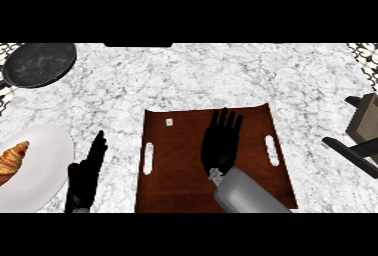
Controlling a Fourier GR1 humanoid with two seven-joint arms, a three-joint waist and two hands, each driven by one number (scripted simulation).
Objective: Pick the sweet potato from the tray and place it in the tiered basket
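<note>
White marbled stone forms the desk (221, 75) we look down on, and a dark brown wooden tray (177, 165) with two slot handles lies on it ahead of us. Our right hand (220, 145) is over the tray's middle, fingers straight and spread, pointing away from us, with nothing in it; its grey forearm (247, 195) comes in from the lower edge. Our left hand (87, 172) rests open just left of the tray, fingers straight and held close together, also holding nothing. We cannot make out the sweet potato on the tray; only a small pale speck (170, 121) shows near its far left corner. Left of us a white plate (40, 165) carries a croissant (13, 156). A dark round pan (38, 64) sits at the far left corner. At the right edge we see a dark-framed object (362, 135), only partly in view.
</note>
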